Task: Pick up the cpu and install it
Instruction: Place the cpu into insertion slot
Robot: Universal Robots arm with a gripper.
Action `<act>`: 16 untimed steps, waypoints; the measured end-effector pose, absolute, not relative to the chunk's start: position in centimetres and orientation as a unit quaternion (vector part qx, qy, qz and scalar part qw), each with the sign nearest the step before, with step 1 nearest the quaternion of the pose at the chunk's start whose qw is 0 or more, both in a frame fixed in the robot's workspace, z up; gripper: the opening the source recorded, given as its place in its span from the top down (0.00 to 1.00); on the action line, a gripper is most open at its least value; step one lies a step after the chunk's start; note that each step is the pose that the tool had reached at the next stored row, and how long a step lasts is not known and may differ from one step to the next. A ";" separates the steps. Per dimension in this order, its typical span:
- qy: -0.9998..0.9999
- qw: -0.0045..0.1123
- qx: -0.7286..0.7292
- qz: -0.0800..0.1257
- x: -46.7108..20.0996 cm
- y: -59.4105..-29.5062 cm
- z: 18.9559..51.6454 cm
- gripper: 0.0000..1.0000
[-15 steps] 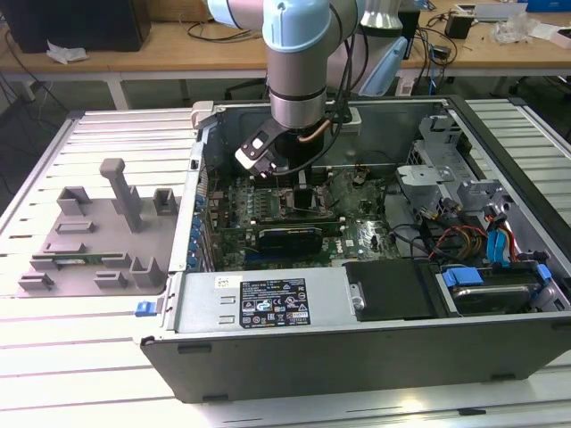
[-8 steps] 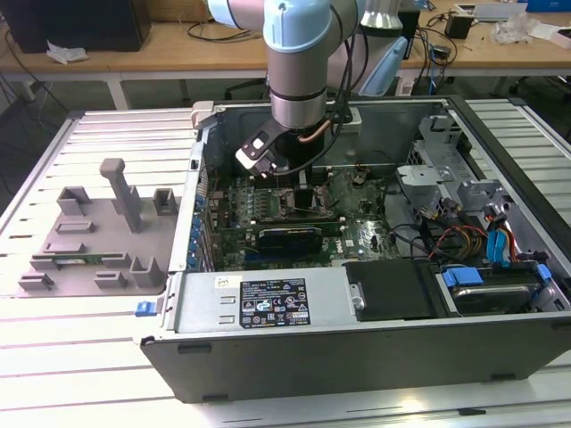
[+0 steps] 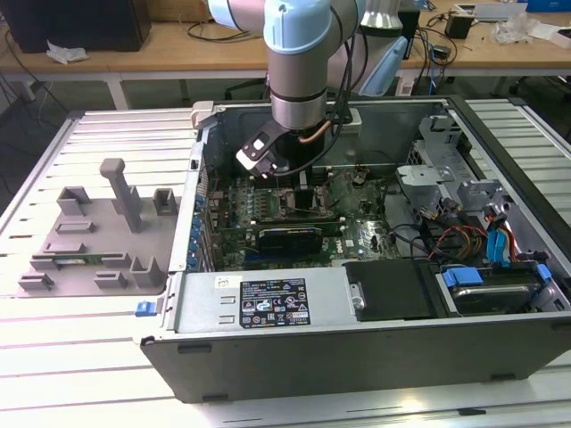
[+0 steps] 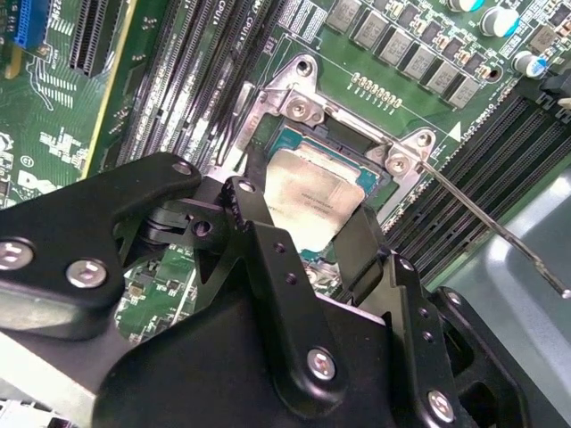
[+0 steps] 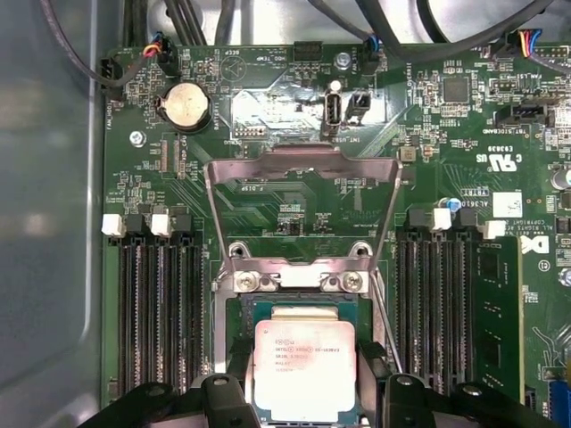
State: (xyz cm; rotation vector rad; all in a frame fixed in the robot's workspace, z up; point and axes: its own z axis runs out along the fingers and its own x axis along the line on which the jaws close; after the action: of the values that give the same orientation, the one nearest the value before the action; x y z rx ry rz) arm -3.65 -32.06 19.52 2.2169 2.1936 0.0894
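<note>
**Task item.** The small flat square cpu with a pale silver metal top point(image 5: 305, 367) lies level, metal face up towards the cameras, within the opening of the dark square socket with a metal rim point(image 5: 303, 306). Being square, it has no marked long axis. Its edges run square to the socket rim, and the two gripped edges run parallel to the long black memory slots point(image 5: 156, 303) on either side. Whether it is fully seated or held just above the contacts cannot be told.

**Hand.** The black two-finger gripper point(image 5: 305, 385) is narrowed onto the cpu point(image 4: 312, 201). Its fingers point(image 4: 259, 223) press on two opposite edges in both wrist views. In the exterior view the gripper point(image 3: 287, 176) sits at upper centre of the frame, reaching down into the open grey metal computer case point(image 3: 357, 348).

**Surroundings.**
- The silver metal load plate point(image 5: 303, 162) is swung open on its hinge and lies back over the green motherboard point(image 3: 361, 234), away from the socket opening.
- A thin metal retaining lever point(image 4: 500, 227) stands released beside the socket.
- A round silver coin cell point(image 5: 186, 105) sits beyond the plate.
- A long black rectangular card point(image 3: 290, 239) lies just below the gripper in the exterior view.
- A grey moulded fixture tray point(image 3: 98, 232) rests on the slatted metal table point(image 3: 89, 357) at the exterior view's left, close beside the case.
</note>
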 end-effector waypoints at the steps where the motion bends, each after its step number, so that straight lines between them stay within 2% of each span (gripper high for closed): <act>1: 0.704 0.011 0.710 0.029 -3.6 -32.0 19.5 0.46; 14: 0.704 0.010 0.709 0.028 -3.7 -32.1 19.4 0.46; 15: 0.704 0.010 0.709 0.030 -3.6 -32.0 19.3 0.45; 16: 0.704 0.010 0.709 0.030 -3.6 -32.0 19.3 0.39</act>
State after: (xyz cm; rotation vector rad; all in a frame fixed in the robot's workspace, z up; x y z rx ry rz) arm -3.63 -32.02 19.27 2.2147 2.1977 0.0932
